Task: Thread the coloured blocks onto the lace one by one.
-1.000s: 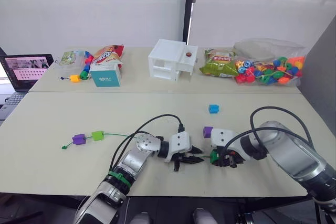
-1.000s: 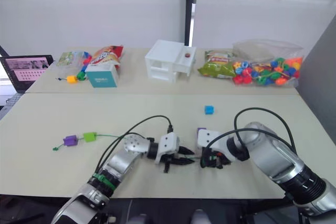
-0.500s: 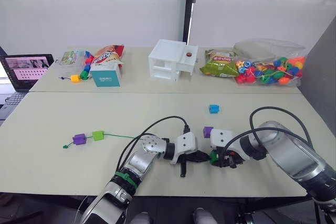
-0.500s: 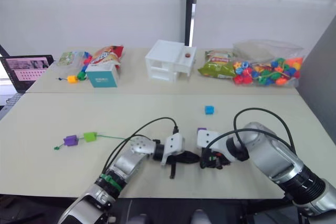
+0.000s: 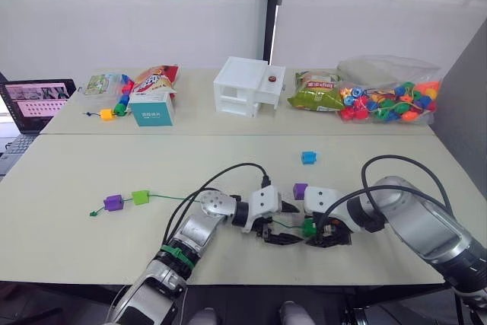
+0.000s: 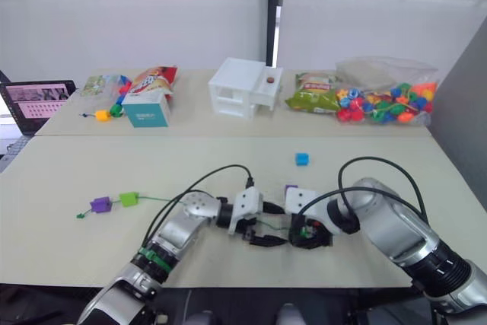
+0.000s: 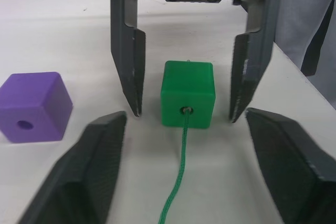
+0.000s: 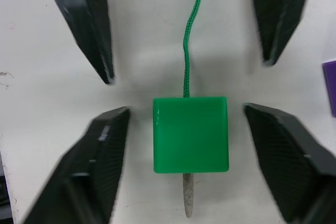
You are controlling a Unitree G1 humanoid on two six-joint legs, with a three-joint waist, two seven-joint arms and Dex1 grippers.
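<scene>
On the table near its front edge, left tool and right tool face each other, both spread wide, neither touching anything. Dark green block sits on the table between the tips, lace running through its hole, stiff tip poking out the far side. Purple block just beside it. Blue block further back. Another purple block and light green block already strung, far left.
</scene>
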